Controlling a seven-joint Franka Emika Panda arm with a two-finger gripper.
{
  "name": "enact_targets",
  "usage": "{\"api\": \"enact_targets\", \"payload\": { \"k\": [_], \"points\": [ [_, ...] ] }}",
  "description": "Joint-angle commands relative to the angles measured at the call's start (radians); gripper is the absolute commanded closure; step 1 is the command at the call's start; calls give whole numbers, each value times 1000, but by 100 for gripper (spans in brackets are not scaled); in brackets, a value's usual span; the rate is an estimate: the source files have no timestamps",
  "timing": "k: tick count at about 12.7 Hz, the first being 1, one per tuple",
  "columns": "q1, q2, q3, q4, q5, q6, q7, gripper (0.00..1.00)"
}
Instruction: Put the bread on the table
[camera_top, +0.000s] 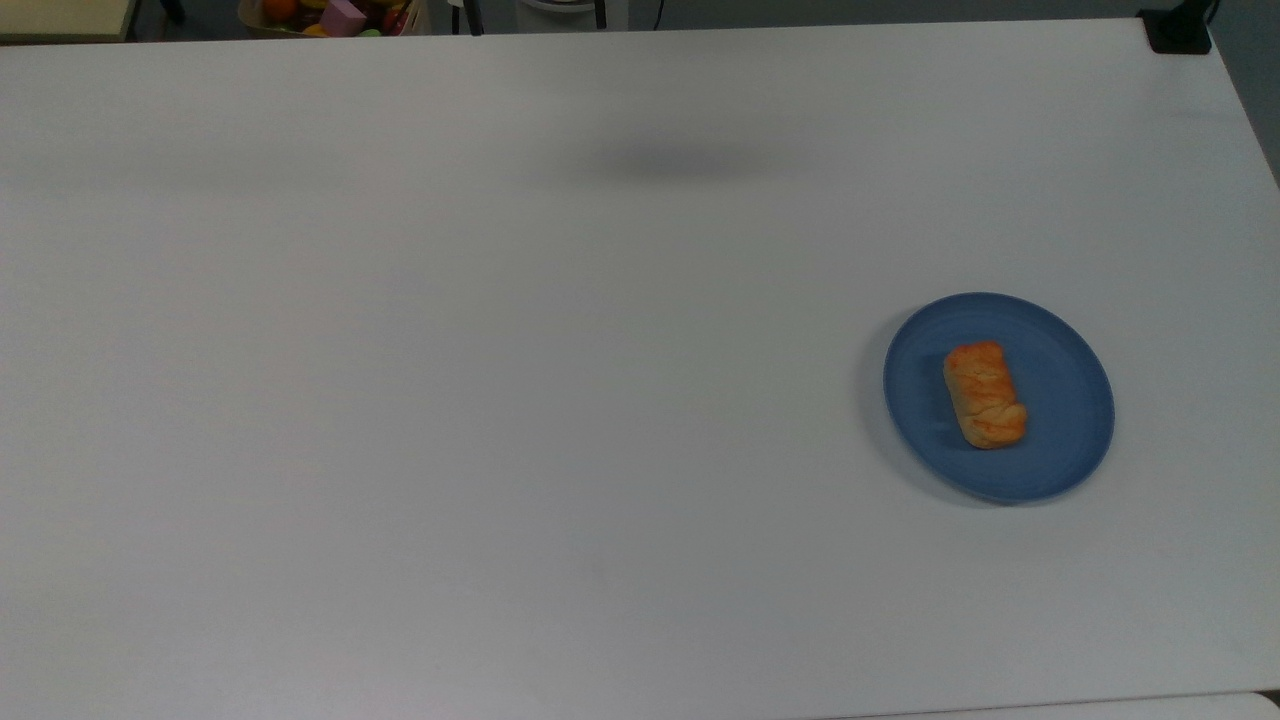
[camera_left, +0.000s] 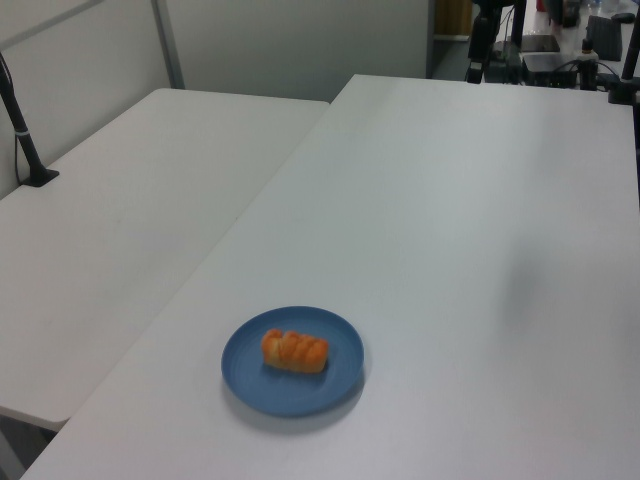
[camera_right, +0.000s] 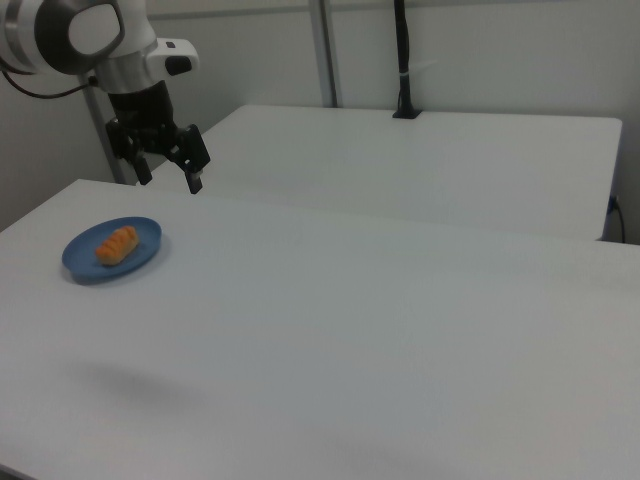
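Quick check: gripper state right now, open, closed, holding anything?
Gripper: open and empty, up in the air; the bread lies on the blue plate.

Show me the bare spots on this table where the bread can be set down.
The table is bare everywhere in the top view's left and middle, up to the blue plate. The plate, holding the bread, is the sole occupied patch.

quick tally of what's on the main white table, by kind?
bread: 1, lying on the plate
blue plate: 1, on the table
Total: 2
The gripper hangs above the table with its fingers open, holding nothing.
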Motion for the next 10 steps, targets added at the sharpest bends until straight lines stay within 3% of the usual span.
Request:
{"api": "enact_targets", "payload": {
  "k": [1, 10],
  "points": [
    [8, -19, -2, -29, 12, 15, -13, 0],
    [27, -5, 0, -31, 12, 9, -16, 0]
  ]
}}
